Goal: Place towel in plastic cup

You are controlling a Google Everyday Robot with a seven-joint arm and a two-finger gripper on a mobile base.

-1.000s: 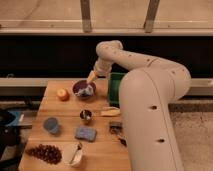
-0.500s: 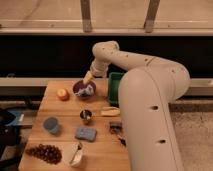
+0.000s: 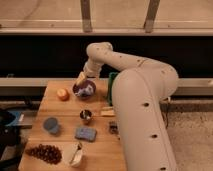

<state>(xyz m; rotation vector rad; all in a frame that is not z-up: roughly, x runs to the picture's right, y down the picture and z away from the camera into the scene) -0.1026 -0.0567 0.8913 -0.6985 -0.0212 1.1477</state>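
— Pose of the arm [image 3: 135, 105]?
— Rose from the lower right as a thick white column, bent sharply at the top, then sloped down and leftward toward the back of the worktop [image 3: 60, 112].
— And the claw [image 3: 81, 79]?
— Hung just over the back-left rim of the purple bowl [image 3: 77, 92], tilted down toward it. Could not tell whether wide or narrow, nor whether anything was held.
— Found the towel [image 3: 88, 89]?
— Seemingly, as a pale crumpled bundle inside that bowl, just below the claw; could not say for certain.
— And the plastic cup [image 3: 51, 125]?
— Stood upright, grey-blue, near the worktop's left edge, well apart from the bowl and nearer the front.
— Noted anything else?
— Saw an orange fruit [image 3: 62, 94] just left of the bowl, and a small metal cup [image 3: 86, 116] in front of it. Also spotted a blue sponge [image 3: 86, 133] nearer still, with dark grapes [image 3: 42, 152] and a white bowl [image 3: 72, 154] at the front edge.
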